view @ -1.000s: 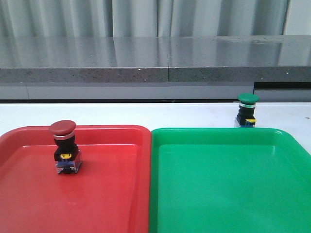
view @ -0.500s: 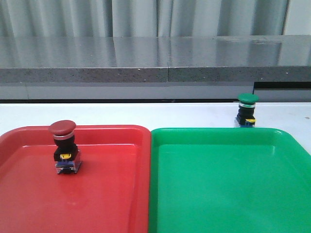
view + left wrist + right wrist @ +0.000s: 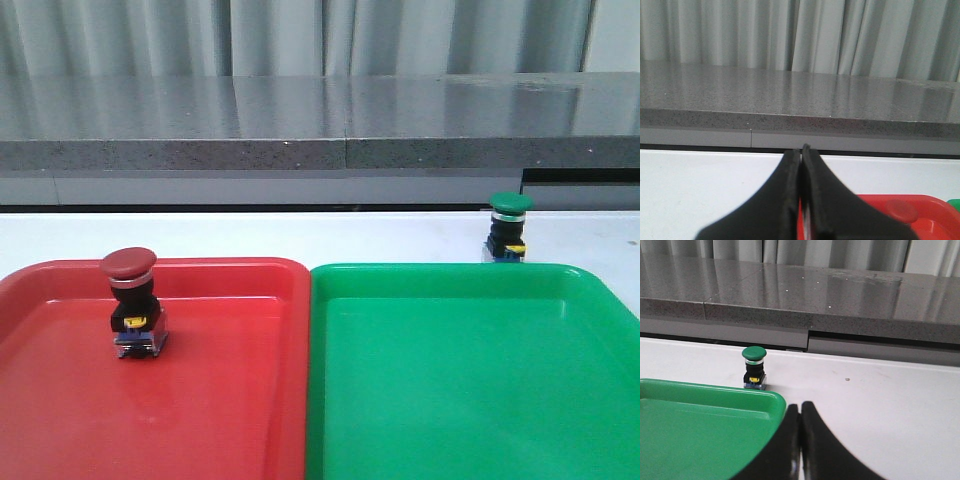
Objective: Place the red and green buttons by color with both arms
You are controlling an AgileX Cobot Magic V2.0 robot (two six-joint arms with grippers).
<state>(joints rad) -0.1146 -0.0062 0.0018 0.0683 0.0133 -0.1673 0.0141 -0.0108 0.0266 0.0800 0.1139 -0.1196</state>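
A red button [image 3: 131, 303] stands upright inside the red tray [image 3: 230, 400], toward that tray's 10 o'clock corner in the front view, which by colour is where it belongs. The green button [image 3: 509, 229] stands upright on the white table [image 3: 300, 235] just beyond the far rim of the green tray [image 3: 470, 380], at about 1 o'clock from the tray's centre and not yet inside it; judged from this layout, the red half of the sorting looks done and the green half remains. The two trays lie side by side, rims touching, red on the robot's left and green on its right, so each arm has its own colour within reach. Neither arm appears in the front view. In the left wrist view the left gripper [image 3: 801, 152] has its black fingers pressed together with nothing between them, hanging above the table near the red tray's edge. In the right wrist view the right gripper [image 3: 800, 407] is likewise pinched closed and empty, near the green tray's corner, with the green button well apart at about 11 o'clock from its tips. It would need to spread its fingers before reaching for that button.
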